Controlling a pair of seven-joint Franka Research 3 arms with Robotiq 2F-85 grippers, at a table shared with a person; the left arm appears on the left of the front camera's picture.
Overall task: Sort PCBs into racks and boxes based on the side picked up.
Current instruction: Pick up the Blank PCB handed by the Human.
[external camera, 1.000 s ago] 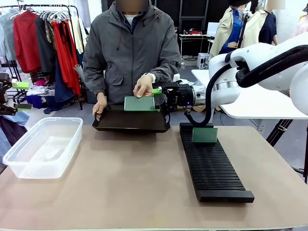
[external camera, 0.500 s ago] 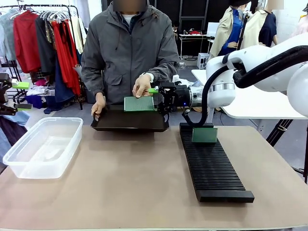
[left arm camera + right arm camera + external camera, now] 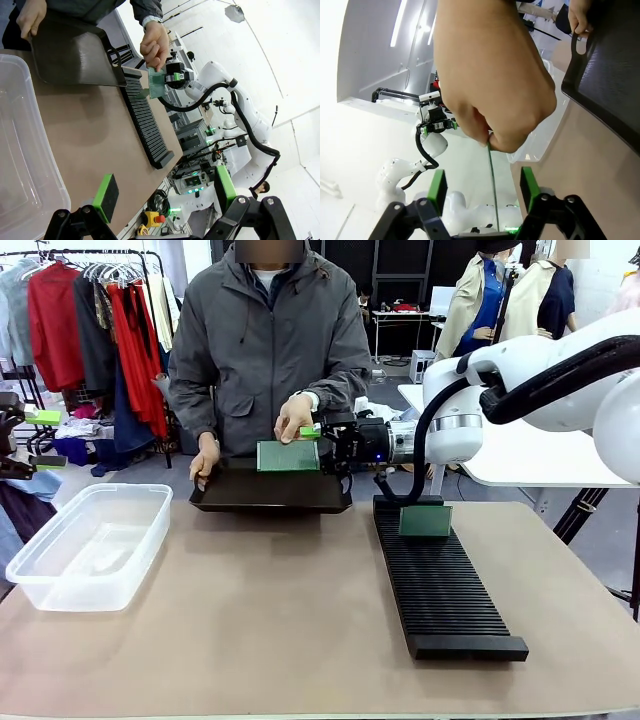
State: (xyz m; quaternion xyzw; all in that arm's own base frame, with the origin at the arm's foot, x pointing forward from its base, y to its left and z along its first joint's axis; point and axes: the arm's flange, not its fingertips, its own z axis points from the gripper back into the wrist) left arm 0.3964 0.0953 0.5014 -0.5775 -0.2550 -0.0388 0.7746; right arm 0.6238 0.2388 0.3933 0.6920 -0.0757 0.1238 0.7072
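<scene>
PCB [image 3: 288, 456] stands on its long edge in the person's hand [image 3: 296, 418], centre frame above the black tray [image 3: 270, 495]; its right end lies edge-on between the wide, untouching pads of the right claw [image 3: 322, 447].

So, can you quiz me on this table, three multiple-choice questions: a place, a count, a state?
1. One thin green circuit board stands: A in the shallow tray; B in the long black slotted rack; C on bare tabletop.
2. Green boards in the front view: A one; B two; C four.
3. The right end effector is: A open around the hand-held green board; B shut on the rack; C shut, empty.
Answers: B, it sits upright in a far slot; B, one racked, one hand-held; A, gaps show beside both pads.
</scene>
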